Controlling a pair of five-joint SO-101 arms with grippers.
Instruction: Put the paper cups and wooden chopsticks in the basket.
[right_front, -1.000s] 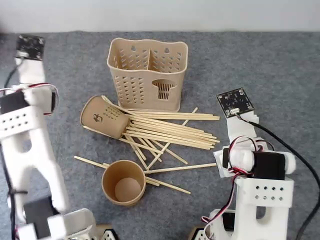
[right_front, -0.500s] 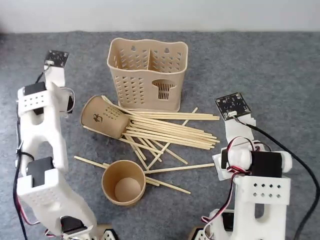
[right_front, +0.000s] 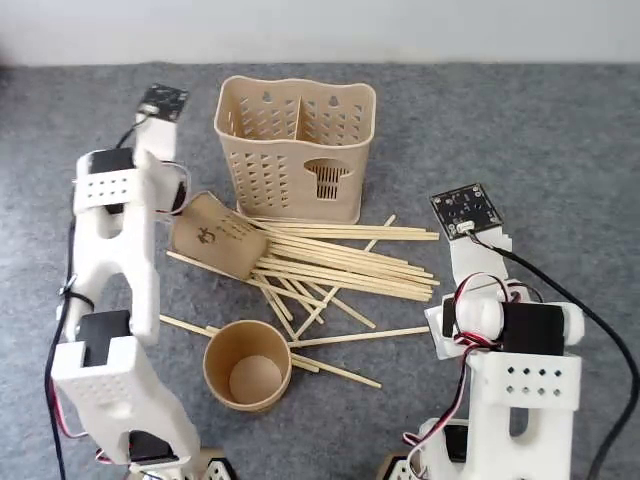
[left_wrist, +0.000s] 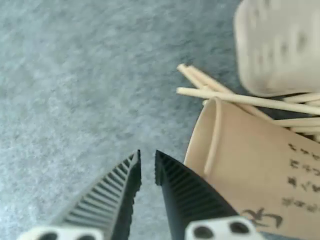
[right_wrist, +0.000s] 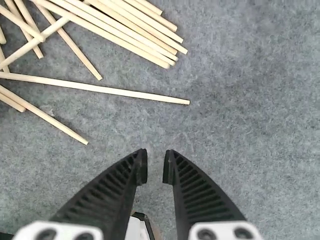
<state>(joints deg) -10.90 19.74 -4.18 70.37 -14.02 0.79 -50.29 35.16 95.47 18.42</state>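
Broadly, the grey counter (right_front: 520, 130) is carrying everything. The basket (right_front: 296, 150) is standing upright at the far side, its two compartments holding nothing visible. One cup (right_front: 220, 236) is lying on its side just in front of the basket's left corner, and another cup (right_front: 247, 365) is standing mouth-up nearer the arms. The left hand (left_wrist: 147, 159) is hovering just beside the lying cup, its fingers almost closed with a narrow slit between the tips, gripping nothing. The right hand (right_wrist: 155, 162) is hanging over bare counter near the loose ends, equally close to closed and holding nothing. The chopsticks (right_front: 340, 262) are lying scattered between the cups, some touching the lying cup.
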